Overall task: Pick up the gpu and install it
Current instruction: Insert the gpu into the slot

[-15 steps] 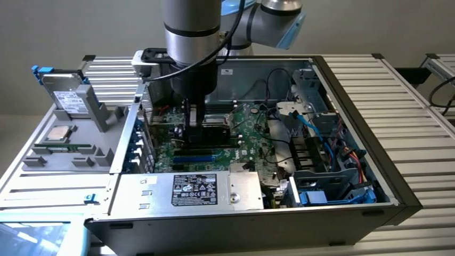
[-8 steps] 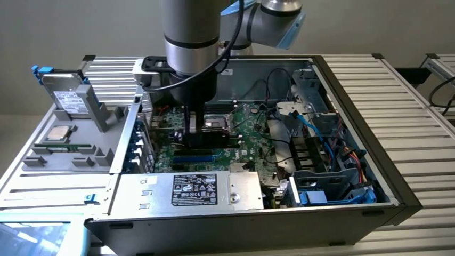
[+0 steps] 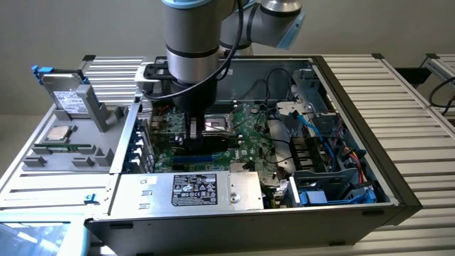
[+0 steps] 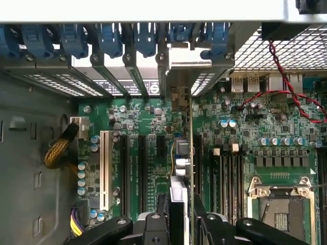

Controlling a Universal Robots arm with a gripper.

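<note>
My gripper (image 3: 191, 134) is down inside the open computer case, shut on the gpu (image 3: 168, 122). The card stands on edge above the large green motherboard (image 3: 245, 144). In the wrist view the gpu (image 4: 180, 153) shows edge-on between my two black fingers (image 4: 162, 220), running from my gripper (image 4: 180, 206) up over the black expansion slots (image 4: 142, 163). Its silver bracket (image 4: 185, 62) reaches the rear slot openings under the blue latches (image 4: 145, 38). I cannot tell whether its lower edge touches a slot.
A silver hard drive (image 3: 71, 98) and a processor (image 3: 58, 134) sit on the grey fixture (image 3: 42, 160) at the exterior view's left. The power supply (image 3: 206, 189) lies at the case front; blue cables (image 3: 323, 144) and a drive cage (image 3: 334, 186) stand to the right. The empty processor socket (image 4: 278, 214) lies beside the slots.
</note>
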